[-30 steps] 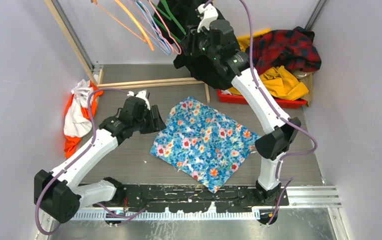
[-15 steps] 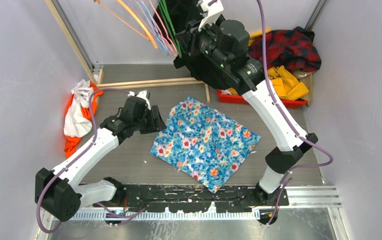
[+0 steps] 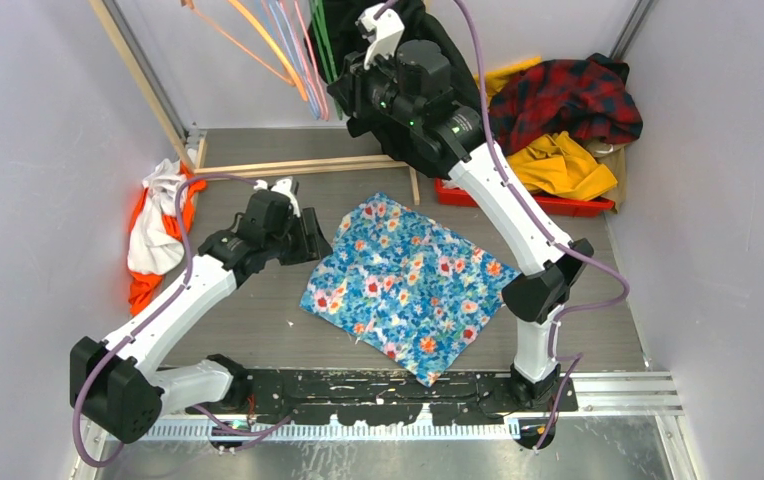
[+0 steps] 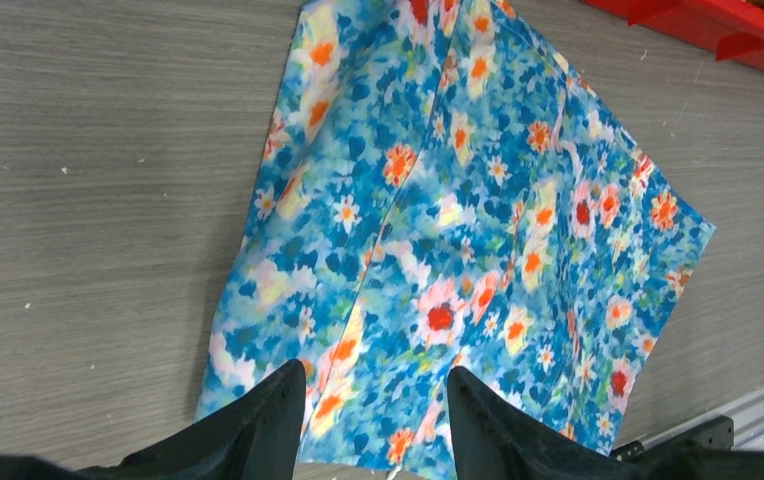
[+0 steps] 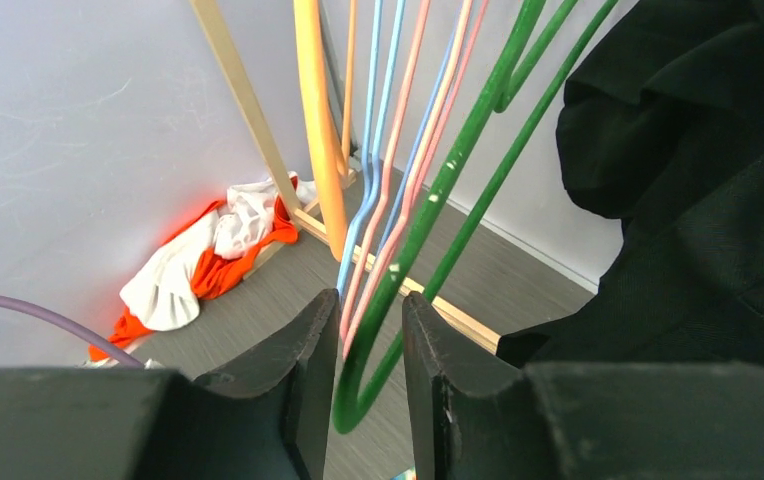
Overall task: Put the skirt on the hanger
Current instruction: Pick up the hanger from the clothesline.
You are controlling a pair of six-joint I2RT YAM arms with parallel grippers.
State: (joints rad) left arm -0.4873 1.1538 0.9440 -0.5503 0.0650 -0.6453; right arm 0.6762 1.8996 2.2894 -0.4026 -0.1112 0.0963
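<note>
- Top view: the blue flowered skirt (image 3: 408, 285) lies flat on the grey surface (image 3: 258, 320) between the 2 arms, with 1 corner pointing to the near edge.
- The left hand (image 3: 310, 240) hovers low at the skirt's left edge. The right hand (image 3: 343, 88) is raised at the back among a row of coloured hangers (image 3: 293, 45), beside a black coat (image 3: 348, 20).
- A red tray (image 3: 558, 205) holding yellow and plaid clothes sits back right. A white-and-orange heap (image 3: 153, 235) lies by the left wall.
- Left wrist view: the left hand (image 4: 376, 385) is open, its 2 fingers (image 4: 278, 415) spread above the skirt (image 4: 458, 230) near its edge with nothing between them. The tips do not touch the cloth.
- Right wrist view: the right hand (image 5: 370, 310) is part open, with the lower bend of the green hanger (image 5: 458, 160) between its fingers.
- Pink, blue and orange hangers hang just to its left. The black coat (image 5: 698, 200) fills the right side, and the white-and-orange heap (image 5: 198, 260) lies against the wall below.
</note>
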